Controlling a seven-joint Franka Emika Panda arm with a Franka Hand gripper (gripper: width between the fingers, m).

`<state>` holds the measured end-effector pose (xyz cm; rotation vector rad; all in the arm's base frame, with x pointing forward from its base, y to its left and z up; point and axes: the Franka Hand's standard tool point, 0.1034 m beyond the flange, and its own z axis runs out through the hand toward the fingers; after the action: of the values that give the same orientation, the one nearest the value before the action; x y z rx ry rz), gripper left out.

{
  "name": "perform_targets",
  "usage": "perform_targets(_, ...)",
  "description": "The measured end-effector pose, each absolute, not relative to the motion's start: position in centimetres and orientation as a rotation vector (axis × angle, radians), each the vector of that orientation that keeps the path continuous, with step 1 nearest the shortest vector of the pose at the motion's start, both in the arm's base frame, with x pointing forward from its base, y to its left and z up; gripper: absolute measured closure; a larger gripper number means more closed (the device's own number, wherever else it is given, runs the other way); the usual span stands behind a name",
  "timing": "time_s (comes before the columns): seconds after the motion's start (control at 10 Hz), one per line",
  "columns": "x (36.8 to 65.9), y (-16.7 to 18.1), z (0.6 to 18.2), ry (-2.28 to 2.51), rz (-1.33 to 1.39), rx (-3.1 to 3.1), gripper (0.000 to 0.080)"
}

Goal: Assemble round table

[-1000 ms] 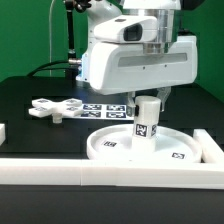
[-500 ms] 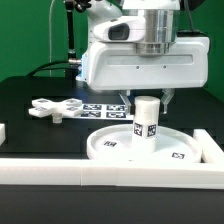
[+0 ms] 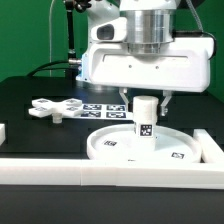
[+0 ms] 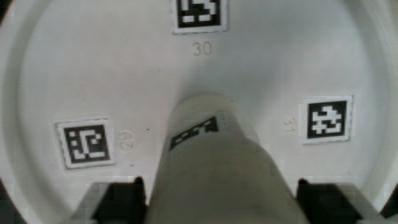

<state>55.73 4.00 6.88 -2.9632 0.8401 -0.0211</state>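
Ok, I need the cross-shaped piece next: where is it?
The cross-shaped piece lies at the exterior view's left, beside the marker board, apart from the round disc.

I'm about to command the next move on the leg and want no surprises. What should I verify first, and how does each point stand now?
1. Cylinder leg upright on the round disc: ok.
2. Gripper centred over the leg, with fingers on both sides of it: ok.
3. Jaws gripping the leg: ok. They are closed on it, with no gap on either side.
4. Leg fully seated in the disc: cannot tell, as the joint is not clearly visible.
5. Cross-shaped piece out of the arm's way, on the exterior view's left: ok.
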Motion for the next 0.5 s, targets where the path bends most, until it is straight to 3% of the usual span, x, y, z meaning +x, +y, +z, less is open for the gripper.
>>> perform_targets(0.5,55.78,4.05,6.91,1.234,0.008,-2.787,0.039)
